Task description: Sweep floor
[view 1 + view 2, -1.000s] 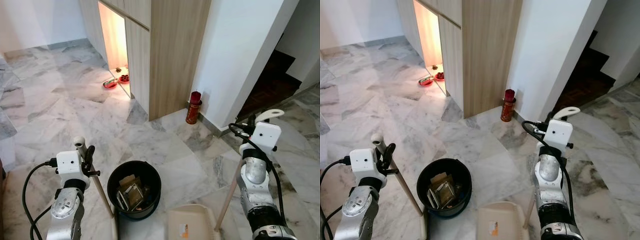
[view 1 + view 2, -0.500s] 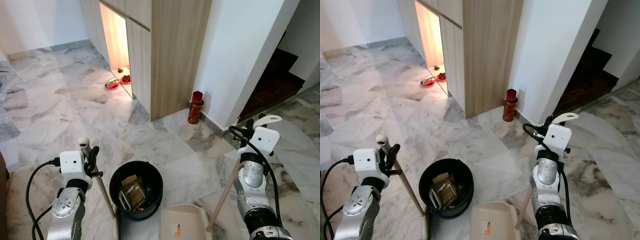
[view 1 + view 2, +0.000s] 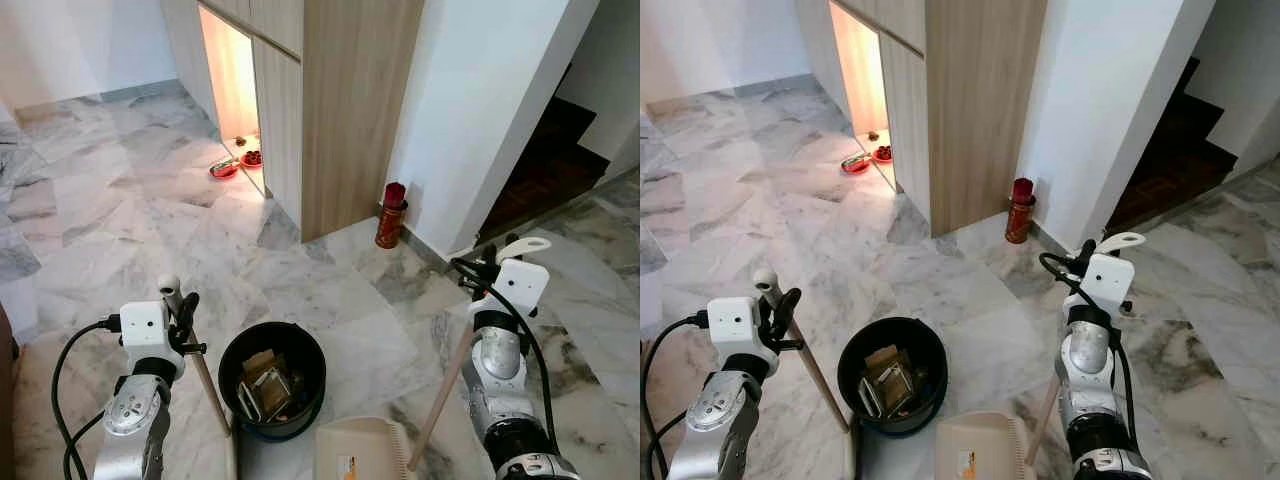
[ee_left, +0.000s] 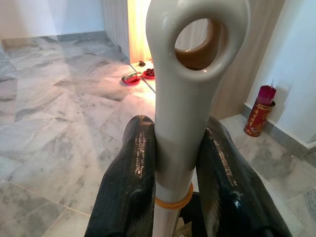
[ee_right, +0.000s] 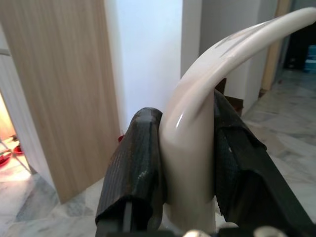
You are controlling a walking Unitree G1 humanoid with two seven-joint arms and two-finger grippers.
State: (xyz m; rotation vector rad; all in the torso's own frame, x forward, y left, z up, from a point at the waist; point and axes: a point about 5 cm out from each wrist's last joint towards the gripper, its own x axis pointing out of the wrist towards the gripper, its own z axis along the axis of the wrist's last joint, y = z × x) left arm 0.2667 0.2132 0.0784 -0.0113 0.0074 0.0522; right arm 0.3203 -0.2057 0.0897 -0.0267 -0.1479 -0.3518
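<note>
My left gripper (image 3: 181,312) is shut on the broom handle (image 3: 206,388), a wooden stick with a white looped top (image 4: 188,74) held between both black fingers (image 4: 129,190). The stick slants down beside a black bin (image 3: 272,374) that holds cardboard scraps. My right gripper (image 3: 498,264) is shut on the curved white grip (image 5: 193,143) of the dustpan's wooden handle (image 3: 440,392). That handle slants down to the beige dustpan (image 3: 355,456), which sits on the marble floor just right of the bin.
A wooden cabinet (image 3: 345,110) with a lit alcove holding red dishes (image 3: 222,169) stands ahead. A red incense holder (image 3: 391,214) sits at the white wall's foot. Dark stairs (image 3: 545,160) lie to the right. Open marble floor (image 3: 110,200) spreads to the left.
The dustpan has slid left, closer to the bin, and its handle now leans more. My right wrist shifted slightly left. The left arm with the broom has stayed put.
</note>
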